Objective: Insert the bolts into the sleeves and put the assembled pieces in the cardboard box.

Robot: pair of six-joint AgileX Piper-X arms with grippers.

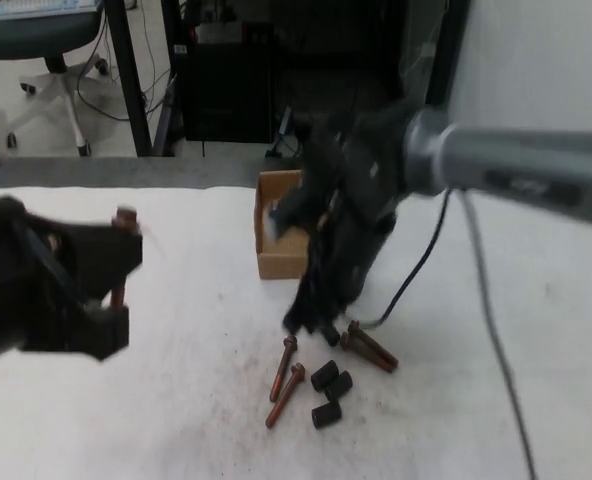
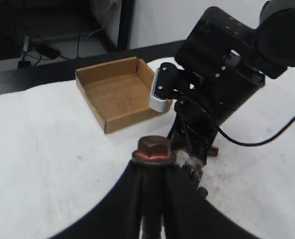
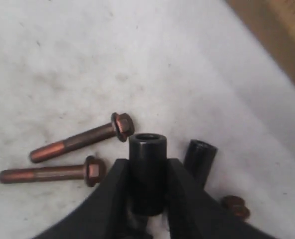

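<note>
Showing coppery bolt (image 2: 153,151), hollow black sleeve (image 3: 147,172).

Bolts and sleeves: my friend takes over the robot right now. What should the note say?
Left tool: shut on a bolt, head up, held off the bench.
Right tool: shut on a sleeve, low by the pile.
Cardboard box: looks empty, nothing assembled yet.
On the bench: about four loose bolts and four loose sleeves.
Left to do: push bolt into sleeve, box it, repeat for the rest.
</note>
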